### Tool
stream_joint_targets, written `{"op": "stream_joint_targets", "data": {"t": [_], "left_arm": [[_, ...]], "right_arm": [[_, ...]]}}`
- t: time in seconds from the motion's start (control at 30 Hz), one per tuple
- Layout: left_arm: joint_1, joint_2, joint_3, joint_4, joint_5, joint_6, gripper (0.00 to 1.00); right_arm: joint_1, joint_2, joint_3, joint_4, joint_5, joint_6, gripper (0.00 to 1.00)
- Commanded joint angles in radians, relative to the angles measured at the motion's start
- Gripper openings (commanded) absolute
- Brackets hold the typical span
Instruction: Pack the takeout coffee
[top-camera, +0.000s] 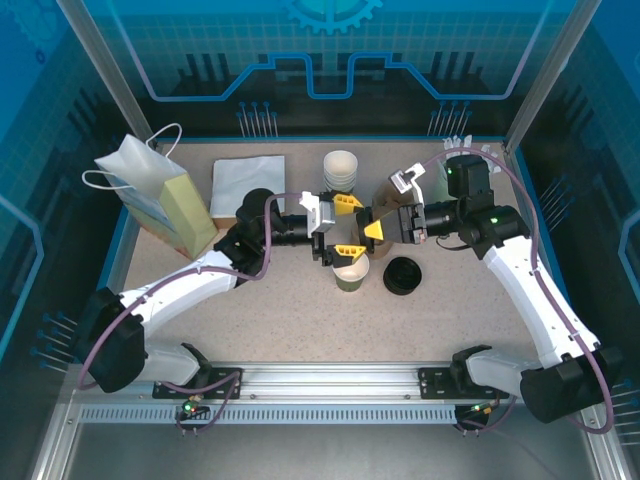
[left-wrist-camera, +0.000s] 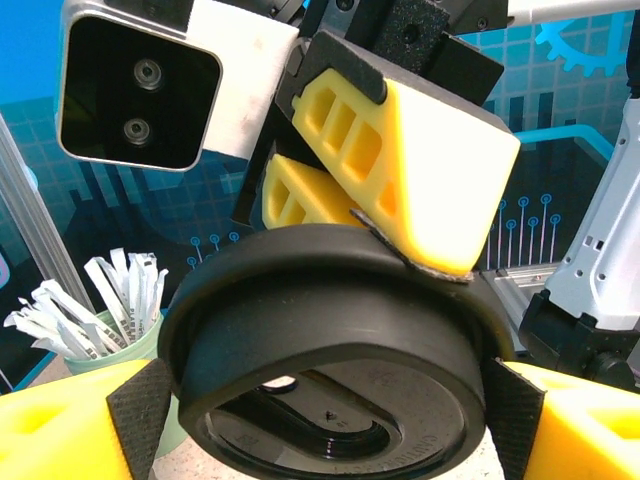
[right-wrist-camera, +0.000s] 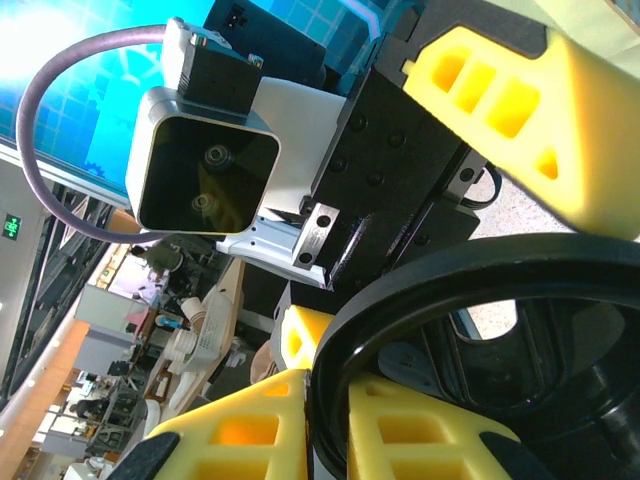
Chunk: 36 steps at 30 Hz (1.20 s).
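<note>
Both arms reached in from the near corners and met nose to nose over the middle of the bench (top-camera: 300, 320), elbows bent, wrists turned in toward each other. The right gripper (top-camera: 372, 231) was pinched tight on the rim of the black lid (left-wrist-camera: 330, 330), with one yellow finger over the top edge and one under it. The left gripper (top-camera: 355, 228) had its jaws spread wide either side of that same lid, dark pads (left-wrist-camera: 140, 410) right up against its sides. I honestly couldn't tell if they were squeezing. The takeout coffee cup (top-camera: 350, 274) stood upright mid-bench, just on the near side of the grippers, white paper with a green lower band. The lid looked like smooth, slightly glossy plastic, round with a raised rim. The fingers were blocky yellow plastic with cut-out windows and matte black pads. Another round black lid-like disc (top-camera: 403, 276) lay flat just right of the cup.
</note>
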Motion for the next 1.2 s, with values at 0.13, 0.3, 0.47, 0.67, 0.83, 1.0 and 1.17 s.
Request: {"op": "stream_joint_targets", "data": {"t": [0.13,0.3,0.47,0.67,0.83,1.0,1.17], "left_arm": [[-0.007,0.005,0.029,0.028,0.039,0.029,0.83],[-0.006,0.006,0.03,0.023,0.044,0.03,0.81],[-0.007,0.004,0.031,0.014,0.046,0.035,0.77],[-0.007,-0.01,0.027,-0.023,0.036,0.056,0.75],[-0.007,-0.038,0.044,-0.167,0.009,0.124,0.74],[-0.006,-0.072,0.086,-0.423,-0.035,0.261,0.73],[-0.009,-0.077,0.165,-0.73,-0.122,0.409,0.7]], "right_arm": [[0.023,0.002,0.043,0.038,-0.022,0.03,0.16],[0.033,0.002,0.043,0.055,-0.021,0.046,0.16],[0.047,0.009,0.041,0.059,-0.016,0.052,0.16],[0.047,0.011,0.043,0.031,0.0,0.028,0.18],[0.037,0.019,0.052,-0.043,0.024,-0.025,0.23],[-0.001,0.025,0.051,-0.149,0.079,-0.089,0.34],[-0.093,-0.005,0.037,-0.259,0.209,-0.139,0.47]]}}
